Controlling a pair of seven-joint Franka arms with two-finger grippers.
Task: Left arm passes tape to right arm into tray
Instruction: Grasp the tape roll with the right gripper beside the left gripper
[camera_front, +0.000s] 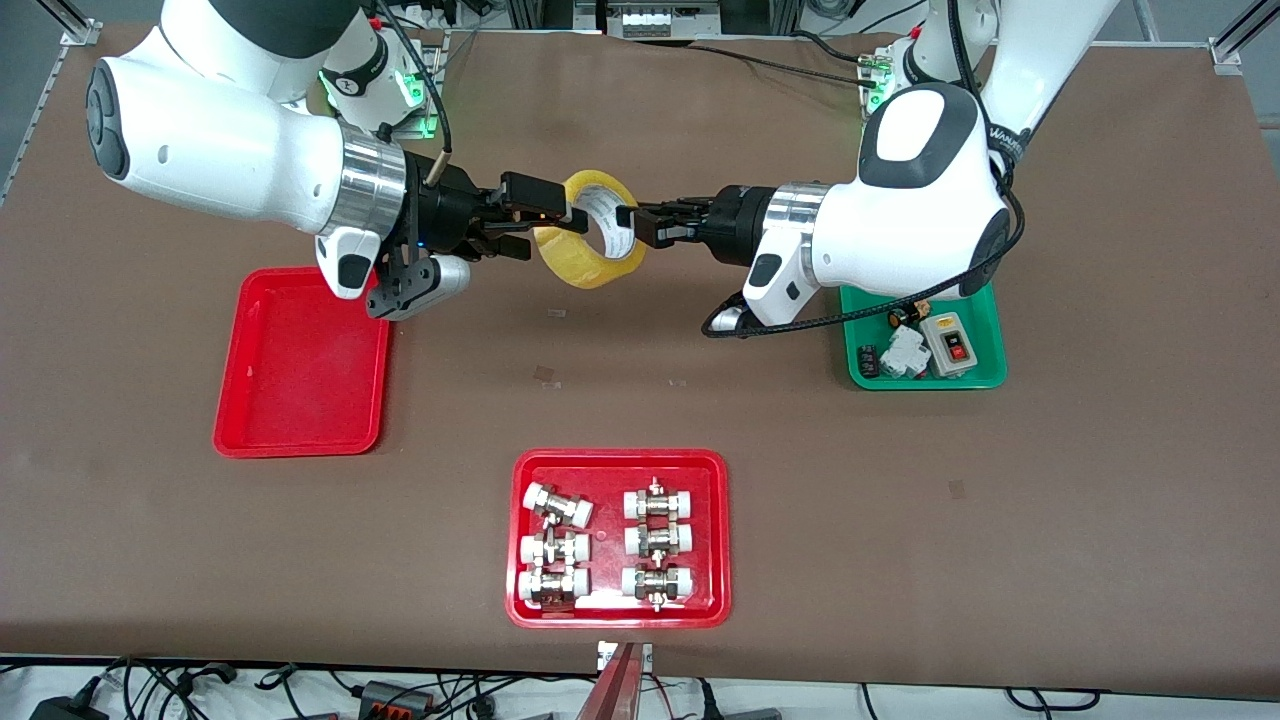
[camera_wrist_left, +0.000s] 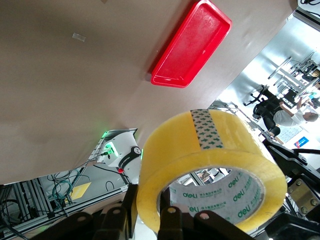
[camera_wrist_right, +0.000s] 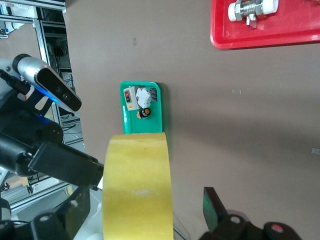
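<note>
Tape (camera_front: 590, 243) aloft between left gripper (camera_front: 640, 222) and right gripper (camera_front: 533, 225)

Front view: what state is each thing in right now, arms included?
Yellowish translucent packing tape roll: airborne, between both end effectors.
Left end effector: shut on the roll.
Right end effector: fingers around the roll's wall.
Plain red plastic tray: empty.
Red tray with metal fittings: loaded.
Green tray: holding electrical parts.

Green rectangular plastic tray (camera_front: 985, 375): end toward the robots' bases hidden under the left arm | small switch parts in it too small to identify | translucent yellowish packing tape roll (camera_wrist_right: 139, 186): cut off by the right wrist picture's edge | left pincer (camera_wrist_left: 150, 220): fingertips visible in left wrist view
</note>
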